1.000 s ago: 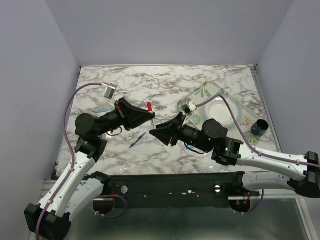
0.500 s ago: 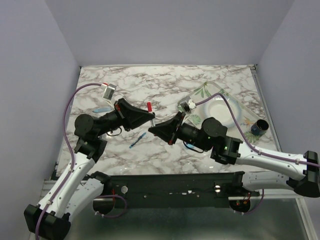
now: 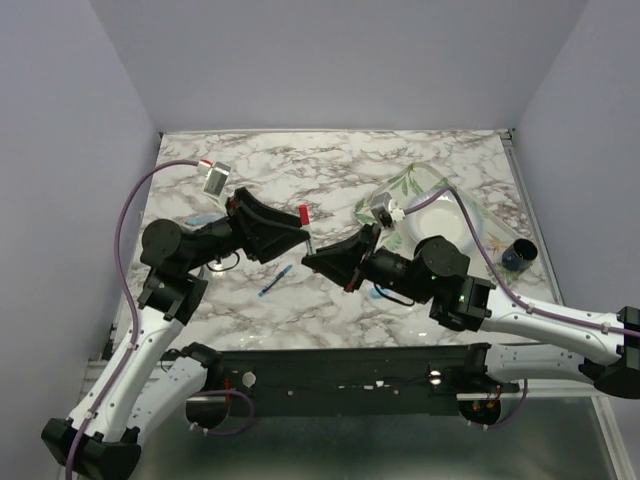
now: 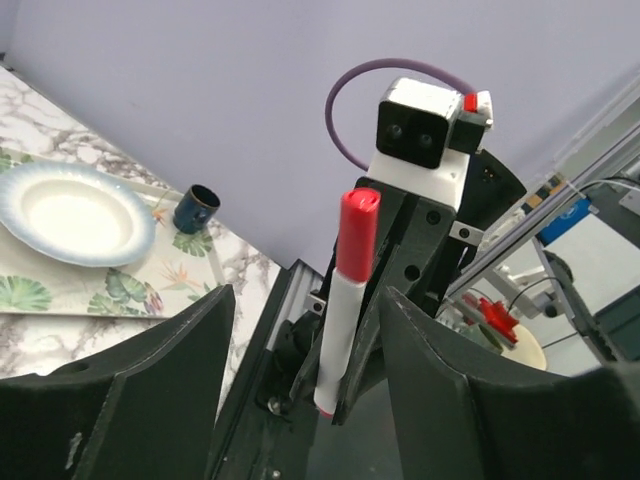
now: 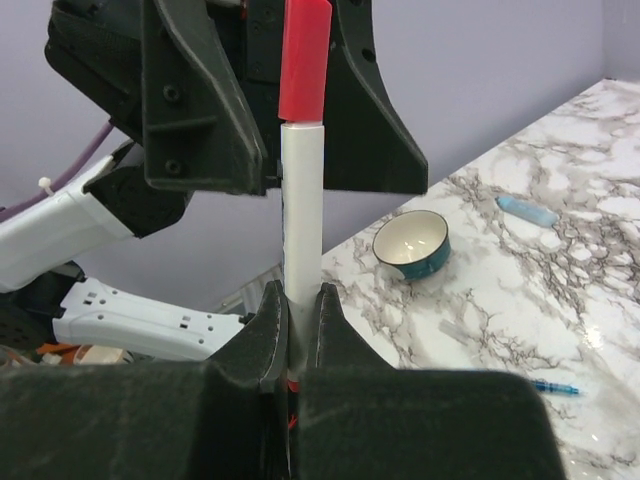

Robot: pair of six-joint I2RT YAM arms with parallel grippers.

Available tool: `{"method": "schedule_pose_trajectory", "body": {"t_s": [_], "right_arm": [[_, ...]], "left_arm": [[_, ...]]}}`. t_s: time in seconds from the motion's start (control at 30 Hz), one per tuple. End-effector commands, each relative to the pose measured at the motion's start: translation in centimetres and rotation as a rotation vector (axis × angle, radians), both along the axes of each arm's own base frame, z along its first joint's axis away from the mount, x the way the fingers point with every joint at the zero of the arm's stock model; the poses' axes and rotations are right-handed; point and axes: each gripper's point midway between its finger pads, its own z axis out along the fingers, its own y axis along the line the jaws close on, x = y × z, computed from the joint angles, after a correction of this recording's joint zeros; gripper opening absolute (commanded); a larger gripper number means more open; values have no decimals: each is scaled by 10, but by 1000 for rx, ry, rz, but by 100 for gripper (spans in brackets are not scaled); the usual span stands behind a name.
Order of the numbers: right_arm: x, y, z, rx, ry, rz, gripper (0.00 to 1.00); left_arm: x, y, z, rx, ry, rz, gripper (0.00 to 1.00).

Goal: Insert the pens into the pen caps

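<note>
Table (image 3: 330,165): marble and slick, so anything dropped from mid-air above it can roll or bounce toward the near edge.

Left gripper (image 3: 296,228): jaws wide, one on each side of the capped pen, neither touching it. Risk: if it backs off at an angle, a finger clips the cap and knocks it loose or levers the pen.

Right gripper (image 5: 297,305): clamped tight on the white pen (image 5: 300,210) low on the barrel. The pen stands upright above the fingers with most of its length free. Such a low hold gives a long lever, so any bump up top probably pivots the pen in the grip.

Red cap (image 5: 303,60): on the pen's top end. Can't tell if it is pushed fully home. If only loosely seated, a tilt or a quick swing by the right arm could shed it.

Blue pen (image 3: 274,281) and light blue cap (image 5: 527,210): lying on the table, well apart, not yet joined. Setting the finished pen down near them could scatter them.
</note>
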Motion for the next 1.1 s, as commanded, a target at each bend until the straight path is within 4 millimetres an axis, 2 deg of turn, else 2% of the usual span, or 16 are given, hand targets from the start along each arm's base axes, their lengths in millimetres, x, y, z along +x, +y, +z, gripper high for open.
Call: {"method": "schedule_pose_trajectory", "body": {"t_s": [0.0,0.17,0.4,0.63,0.83,0.9,0.93,0.97,1.03,1.07], "right_arm": [[-12,0,-10,-16,-15,59,1],[-15,1,-14,-22,-11,78,1],[-17,-2,-13,-16,-11,81,1],[-17,-4,-12,-8,-12,79,1],[-16,-4,-11,-5,-9,72,1],[-15,-4,-9,-2,-8,69,1],[-14,-3,-10,-2,0,65,1],[-14,-3,-8,0,-3,64,1],[-12,-2,-5,6,-7,55,1],[-11,-2,-2,10,-11,49,1]], "left_arm": [[-2,3,22,27,-80,25,69],[-6,2,43,12,-145,11,72],[6,-1,40,29,-141,23,69],[11,-3,33,38,-139,27,60],[8,-4,31,19,-139,7,42],[6,-5,29,16,-137,-9,33],[4,-5,27,8,-131,-18,28],[3,-6,27,4,-126,-29,16],[1,-6,23,-4,-105,-43,1],[-1,-6,21,-9,-96,-50,0]]}}
